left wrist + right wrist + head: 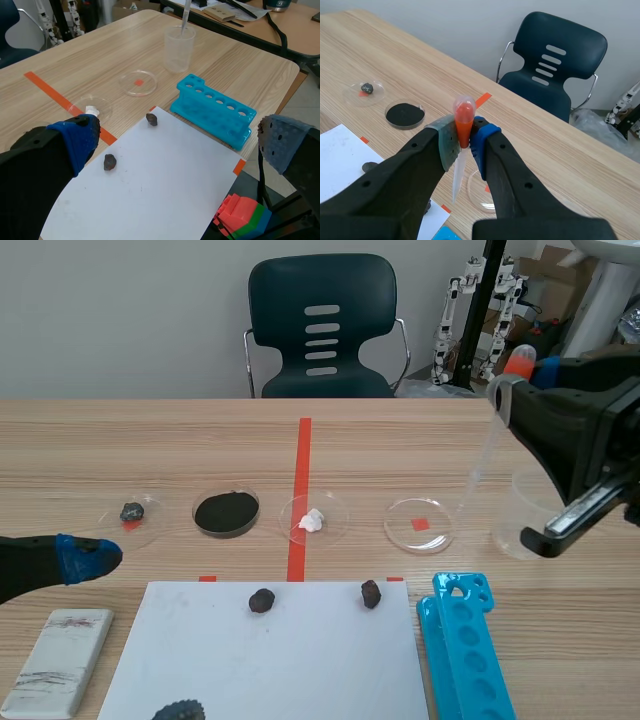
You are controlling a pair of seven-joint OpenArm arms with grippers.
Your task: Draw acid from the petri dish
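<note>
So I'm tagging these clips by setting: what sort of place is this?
Probably a robotics lab staged as a chemistry bench: petri dishes, a blue test tube rack, a pipette in the right tool, small humanoid robots at the back.

Scene view across shared table (150, 450) toward chair (322, 330), wrist views outward across it

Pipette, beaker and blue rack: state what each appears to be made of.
Slim pipette with orange-red bulb, pinched in the right tool: probably soft translucent plastic, since the stem is see-through. Round clear beaker: likely frosted plastic, going by its cloudy walls. Bright blue tube rack: moulded rigid plastic, opaque with a slight sheen.
</note>
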